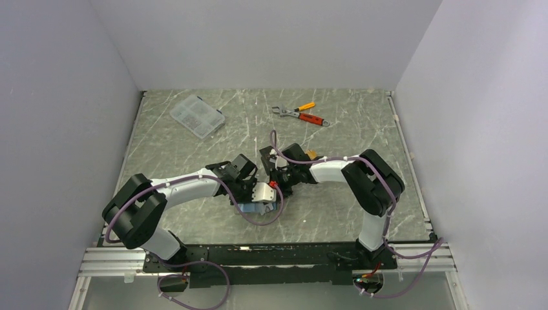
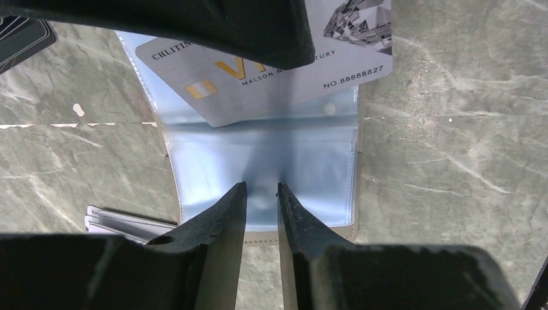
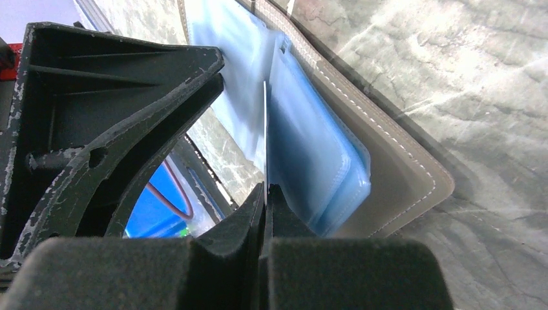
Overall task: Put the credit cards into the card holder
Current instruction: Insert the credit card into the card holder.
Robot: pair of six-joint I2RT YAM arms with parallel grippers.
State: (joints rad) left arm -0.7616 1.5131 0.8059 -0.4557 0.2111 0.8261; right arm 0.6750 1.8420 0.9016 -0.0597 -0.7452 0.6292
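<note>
The card holder [image 2: 310, 168] lies open on the table, blue-grey lining up, taupe cover showing in the right wrist view [image 3: 400, 174]. My right gripper [image 3: 266, 187] is shut on a silvery-grey credit card [image 2: 258, 97] with gold lettering. The card stands edge-on [image 3: 265, 123] between leaves of the lining. My left gripper [image 2: 262, 187] stands over the holder's near edge, its jaws a narrow gap apart with nothing between them. In the top view both grippers, left [image 1: 247, 194] and right [image 1: 279, 184], meet over the holder [image 1: 253, 209]. A black card [image 2: 19, 39] and stacked grey cards [image 2: 123, 223] lie left of the holder.
A clear plastic compartment box [image 1: 197, 116] sits at the back left. An orange-handled wrench and pliers [image 1: 302, 115] lie at the back centre. Grey walls close in the table on three sides.
</note>
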